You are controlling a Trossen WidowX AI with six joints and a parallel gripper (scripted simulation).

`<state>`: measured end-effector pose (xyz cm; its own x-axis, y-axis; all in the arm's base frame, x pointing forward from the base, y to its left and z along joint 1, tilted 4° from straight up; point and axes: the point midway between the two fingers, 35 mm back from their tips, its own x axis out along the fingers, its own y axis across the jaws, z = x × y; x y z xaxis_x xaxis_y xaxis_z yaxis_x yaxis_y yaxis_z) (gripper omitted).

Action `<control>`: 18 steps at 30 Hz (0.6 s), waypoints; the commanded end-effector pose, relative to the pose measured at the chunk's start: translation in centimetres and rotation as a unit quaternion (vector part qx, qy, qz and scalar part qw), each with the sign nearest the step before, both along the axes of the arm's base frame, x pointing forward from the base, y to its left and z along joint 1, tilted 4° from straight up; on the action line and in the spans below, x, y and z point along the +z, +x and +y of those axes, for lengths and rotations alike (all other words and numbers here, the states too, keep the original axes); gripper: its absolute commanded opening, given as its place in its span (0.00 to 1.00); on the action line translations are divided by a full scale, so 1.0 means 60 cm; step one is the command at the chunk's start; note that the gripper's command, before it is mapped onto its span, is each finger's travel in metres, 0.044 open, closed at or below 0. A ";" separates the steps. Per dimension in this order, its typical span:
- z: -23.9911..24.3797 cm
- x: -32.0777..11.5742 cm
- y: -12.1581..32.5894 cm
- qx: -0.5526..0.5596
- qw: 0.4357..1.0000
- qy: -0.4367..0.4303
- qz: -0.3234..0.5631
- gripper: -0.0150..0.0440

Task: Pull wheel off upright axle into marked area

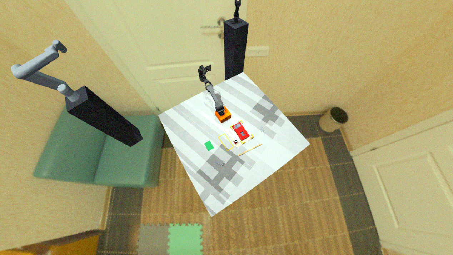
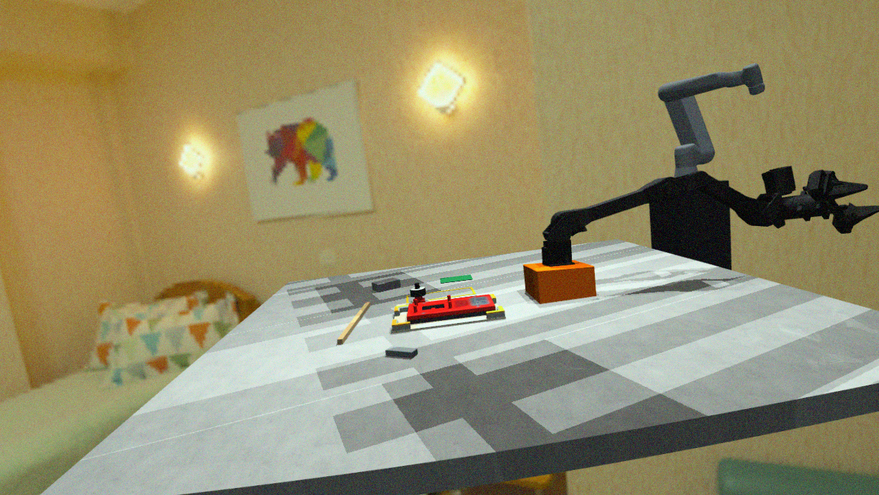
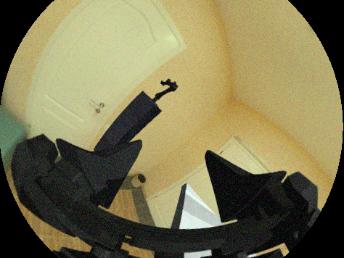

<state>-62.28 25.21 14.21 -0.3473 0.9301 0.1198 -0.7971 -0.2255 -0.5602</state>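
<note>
On the counter [image 2: 553, 369], going left to right, I see one wooden stick [image 2: 353, 322], two grey blocks [image 2: 401, 352], one wheel [image 2: 418, 290] on its axle beside the red board [image 2: 452, 306], one yellow-outlined area, one green patch, and one orange base [image 2: 559, 281]. The pincer [image 2: 851, 200] hangs released, gripping nothing, high and well apart to the wheel's right.

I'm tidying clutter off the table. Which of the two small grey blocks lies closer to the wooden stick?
The grey block to the right of the red board, seen from the top. It lies just past the wooden stick's end; the other grey block sits across the red board.
</note>
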 end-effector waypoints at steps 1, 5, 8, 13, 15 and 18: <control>0.002 0.000 0.001 -0.001 1.000 0.000 0.000 0.89; 0.050 0.005 0.018 -0.013 1.000 -0.003 -0.011 0.76; 0.126 0.006 0.053 -0.037 0.999 -0.011 -0.026 0.76; 0.233 0.003 0.116 -0.076 0.996 -0.027 -0.039 0.76; 0.281 0.001 0.152 -0.094 0.994 -0.036 -0.043 0.76; 0.350 -0.003 0.211 -0.123 0.990 -0.052 -0.048 0.76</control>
